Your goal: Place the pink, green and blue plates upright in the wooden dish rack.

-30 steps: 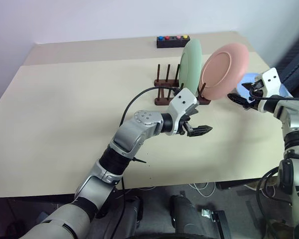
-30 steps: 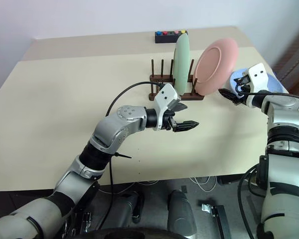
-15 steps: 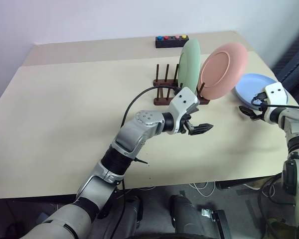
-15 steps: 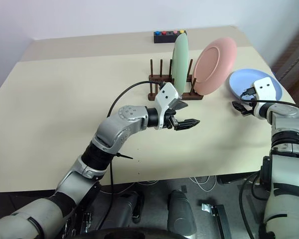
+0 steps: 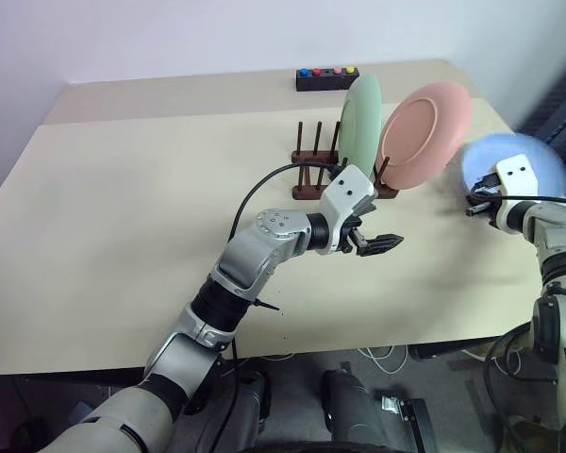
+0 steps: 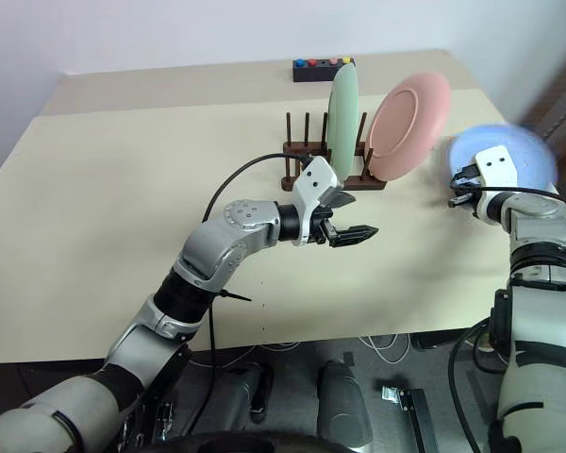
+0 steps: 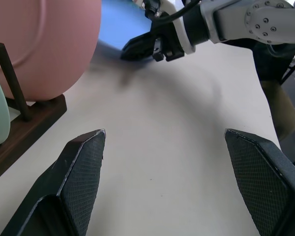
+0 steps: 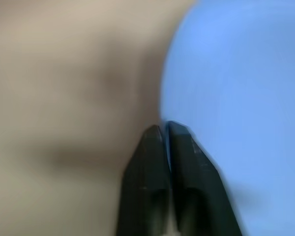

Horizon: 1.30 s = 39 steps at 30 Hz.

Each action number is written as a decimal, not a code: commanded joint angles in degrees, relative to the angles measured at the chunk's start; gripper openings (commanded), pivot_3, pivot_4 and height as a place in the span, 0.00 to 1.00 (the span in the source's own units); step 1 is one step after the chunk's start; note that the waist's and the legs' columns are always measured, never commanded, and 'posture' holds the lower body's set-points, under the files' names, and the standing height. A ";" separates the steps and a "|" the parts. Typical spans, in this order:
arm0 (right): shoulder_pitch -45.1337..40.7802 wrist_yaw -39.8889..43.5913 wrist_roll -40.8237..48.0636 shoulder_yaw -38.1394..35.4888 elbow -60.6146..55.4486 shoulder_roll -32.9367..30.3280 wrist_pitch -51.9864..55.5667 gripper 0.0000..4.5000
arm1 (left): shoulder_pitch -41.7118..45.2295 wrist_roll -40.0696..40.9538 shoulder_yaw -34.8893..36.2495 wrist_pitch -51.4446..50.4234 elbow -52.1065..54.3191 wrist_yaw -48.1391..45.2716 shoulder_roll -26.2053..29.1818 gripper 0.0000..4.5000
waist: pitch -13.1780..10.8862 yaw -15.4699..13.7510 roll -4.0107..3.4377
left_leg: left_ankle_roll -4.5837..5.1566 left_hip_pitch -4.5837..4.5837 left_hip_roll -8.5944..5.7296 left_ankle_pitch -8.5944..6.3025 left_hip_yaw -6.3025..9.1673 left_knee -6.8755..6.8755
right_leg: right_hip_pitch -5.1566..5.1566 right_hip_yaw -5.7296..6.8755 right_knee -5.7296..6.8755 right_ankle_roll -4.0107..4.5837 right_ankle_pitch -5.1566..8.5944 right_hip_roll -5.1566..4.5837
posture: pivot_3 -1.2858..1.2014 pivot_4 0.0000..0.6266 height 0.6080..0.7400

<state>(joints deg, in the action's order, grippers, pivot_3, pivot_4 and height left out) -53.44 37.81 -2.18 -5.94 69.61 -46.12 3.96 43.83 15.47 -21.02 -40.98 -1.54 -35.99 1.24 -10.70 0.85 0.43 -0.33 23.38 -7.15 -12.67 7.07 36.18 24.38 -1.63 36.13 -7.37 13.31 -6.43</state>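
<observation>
The green plate and pink plate stand upright in the wooden rack. Right of the rack, the right hand is clenched on the blue plate's rim. The left hand hovers released, in front of the rack, over the counter.
</observation>
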 commanded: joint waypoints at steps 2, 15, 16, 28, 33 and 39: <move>-0.68 0.43 0.18 -0.32 0.24 -0.45 -0.06 0.01 | 0.29 0.39 0.92 0.22 2.12 0.05 -0.40 0.89 | 0.00 -0.01 0.00 | 0.00 0.00 0.00 0.00 0.00 -0.01 | 0.00 0.00 0.00 0.00 0.00 0.00 | 0.52 0.24 1.00; -0.76 -1.87 2.50 -2.65 -3.06 -1.43 0.02 0.01 | 0.32 0.76 1.88 1.82 1.59 -0.03 -0.98 0.89 | 0.00 0.00 0.00 | 0.00 0.00 0.00 0.00 0.00 0.00 | 0.00 0.00 0.00 0.00 0.00 0.00 | 0.52 0.24 1.00; -0.56 -2.61 2.91 -3.13 -3.80 -1.41 0.12 0.01 | 0.26 0.80 1.94 1.82 1.68 -0.01 -1.02 0.89 | 0.00 0.00 0.00 | 0.00 0.00 0.00 0.00 0.00 -0.01 | 0.00 0.00 0.00 0.00 0.00 0.00 | 0.52 0.24 1.00; 4.05 -13.18 10.83 -14.12 -25.95 -2.18 2.50 0.01 | -2.20 6.06 5.99 3.40 7.00 -7.52 4.27 0.89 | 0.01 0.10 -0.05 | 0.00 0.01 0.01 0.00 0.00 -0.02 | 0.04 -0.03 0.02 0.00 0.00 0.00 | 0.52 0.24 1.00; 3.54 -12.05 19.32 -18.94 -38.74 0.03 8.37 0.01 | -2.94 8.18 8.39 5.53 9.21 -9.98 7.10 0.89 | 0.01 -0.11 -0.05 | 0.01 0.01 0.01 0.00 0.00 0.00 | 0.03 -0.03 0.02 0.00 0.00 0.00 | 0.52 0.24 1.00; 2.30 -9.40 34.71 -21.71 -56.58 5.20 21.35 0.01 | -4.85 9.91 13.32 7.39 11.30 -12.49 13.38 0.89 | 0.03 0.30 -0.08 | 0.01 0.01 0.06 -0.01 0.02 -0.02 | 0.05 -0.03 0.04 0.00 0.00 0.04 | 0.52 0.24 1.00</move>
<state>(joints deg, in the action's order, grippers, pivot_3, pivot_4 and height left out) -48.76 27.72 28.18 -25.70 18.53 -40.77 23.44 39.37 24.36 -9.86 -34.83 7.31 -47.44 13.64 -10.67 1.15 0.35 -0.31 23.39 -7.08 -12.68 7.09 36.15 24.45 -1.68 36.17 -7.36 13.31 -6.39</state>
